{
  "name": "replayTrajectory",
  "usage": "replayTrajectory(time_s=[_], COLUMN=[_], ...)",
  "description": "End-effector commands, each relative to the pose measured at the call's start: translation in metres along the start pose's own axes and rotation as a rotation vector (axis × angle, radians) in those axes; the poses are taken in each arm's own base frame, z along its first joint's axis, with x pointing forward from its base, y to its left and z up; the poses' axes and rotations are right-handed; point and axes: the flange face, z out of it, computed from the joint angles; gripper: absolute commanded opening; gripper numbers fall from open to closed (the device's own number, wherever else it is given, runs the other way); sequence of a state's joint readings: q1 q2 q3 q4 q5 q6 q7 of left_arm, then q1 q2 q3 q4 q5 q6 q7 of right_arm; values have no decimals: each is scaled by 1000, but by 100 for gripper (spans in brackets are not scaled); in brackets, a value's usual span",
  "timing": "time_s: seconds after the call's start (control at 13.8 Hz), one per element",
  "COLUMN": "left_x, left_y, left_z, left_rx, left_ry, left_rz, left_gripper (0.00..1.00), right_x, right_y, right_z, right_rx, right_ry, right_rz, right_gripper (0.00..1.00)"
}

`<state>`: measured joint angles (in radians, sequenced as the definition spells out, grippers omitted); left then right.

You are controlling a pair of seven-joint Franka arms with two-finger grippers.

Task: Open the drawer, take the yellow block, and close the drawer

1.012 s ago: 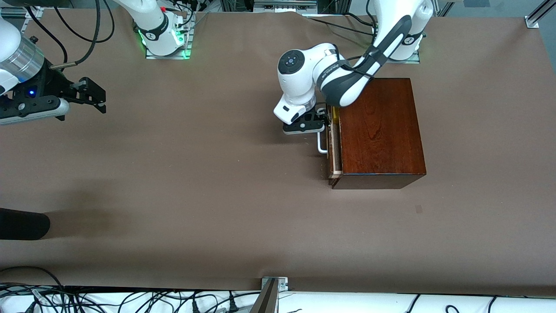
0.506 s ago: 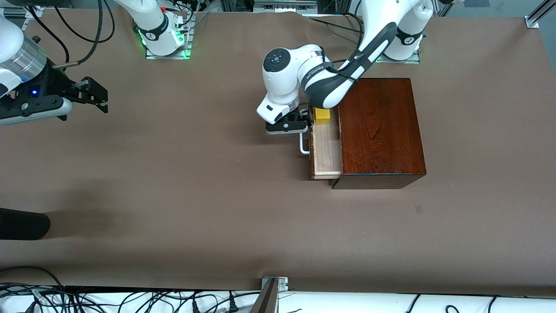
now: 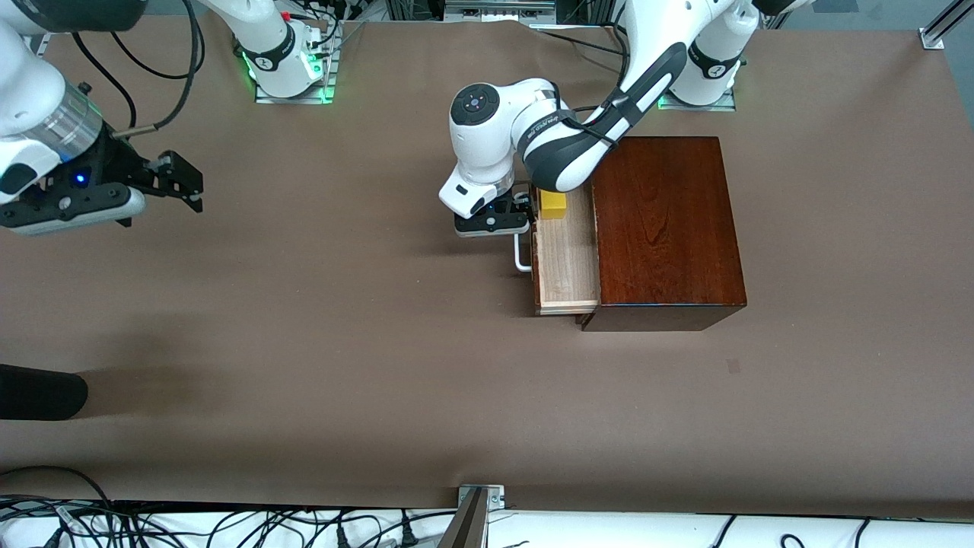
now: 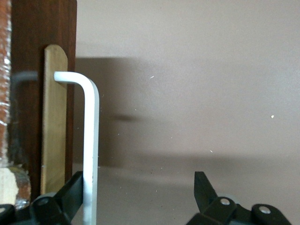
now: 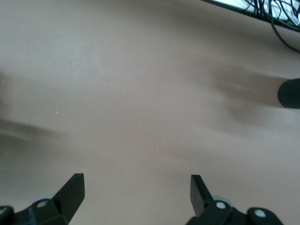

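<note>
The dark wooden box point(image 3: 666, 228) stands near the left arm's base. Its drawer point(image 3: 567, 262) is pulled partly out toward the right arm's end and shows a pale interior. The yellow block point(image 3: 553, 205) sits in the drawer's corner farthest from the front camera. My left gripper point(image 3: 504, 221) is open at the white handle point(image 3: 522, 255). In the left wrist view the handle point(image 4: 91, 140) lies against the inside of one finger point(image 4: 72, 187), with the left gripper point(image 4: 138, 183) spread wide and the dark drawer front point(image 4: 44, 37) beside it. My right gripper point(image 3: 181, 181) hangs open and empty over bare table; the right wrist view shows it point(image 5: 136, 185) the same.
A dark rounded object point(image 3: 38, 392) pokes in at the table's edge toward the right arm's end, and shows in the right wrist view point(image 5: 289, 93). Cables and a metal bracket point(image 3: 478, 498) line the table edge nearest the front camera.
The drawer has slid out from nearly shut, uncovering the yellow block. My left gripper moved with the handle toward the right arm's end. My right gripper shifted slightly toward the table's middle.
</note>
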<state>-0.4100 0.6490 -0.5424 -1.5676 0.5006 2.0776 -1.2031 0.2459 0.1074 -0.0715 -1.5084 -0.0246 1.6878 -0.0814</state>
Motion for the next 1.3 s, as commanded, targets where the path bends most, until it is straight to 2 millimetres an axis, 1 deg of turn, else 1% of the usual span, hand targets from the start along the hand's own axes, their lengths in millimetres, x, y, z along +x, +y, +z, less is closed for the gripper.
replayTrajectory(time_s=[0.0, 0.07, 0.14, 0.22, 0.29, 0.36, 0.43, 0.51, 0.58, 0.65, 0.72, 0.87, 1.01, 1.08, 1.16, 1.23], left_x=[3, 5, 9, 14, 27, 41, 56, 76, 94, 114, 128, 154, 162, 168, 169, 170], left_y=[2, -5, -14, -24, -44, -63, -85, -114, -141, -172, -199, -251, -293, -319, -340, -364], left_z=[-42, -58, -71, -89, -106, -137, -160, -182, -198, -215, -228, -235, -251, -257, -262, -260], left_rx=[13, 31, 44, 51, 54, 29, 22, 14, 5, -10, -13, -9, -10, -6, -21, -49], left_ry=[39, 45, 36, 33, 12, 2, -24, -47, -76, -89, -85, -85, -67, -59, -56, -73], left_rz=[29, 93, 137, 153, 158, 167, 198, 209, 211, 205, 198, 195, 243, 261, 270, 257], left_gripper=[100, 100, 100, 100, 100, 100, 100, 100, 100, 100, 100, 100, 100, 100, 100, 100], right_x=[6, 5, 5, 5, 7, 7, 7, 7, 6, 4, 2, -7, -16, -23, -31, -40], right_y=[-6, -11, -10, -9, -14, -24, -33, -54, -73, -95, -120, -177, -241, -272, -304, -336], right_z=[-5, -8, -9, -8, -1, 4, 7, 5, 10, 11, 10, 8, 18, 27, 37, 47], right_rx=[53, 51, 59, 70, 78, 85, 96, 98, 104, 107, 110, 115, 114, 114, 110, 106], right_ry=[24, 27, 29, 29, 14, -5, -15, -14, -34, -42, -42, -41, -54, -67, -82, -96], right_rz=[11, 4, 5, 4, -3, -20, -34, -82, -114, -172, -255, -384, -494, -548, -617, -678], right_gripper=[100, 100, 100, 100, 100, 100, 100, 100, 100, 100, 100, 100, 100, 100, 100, 100])
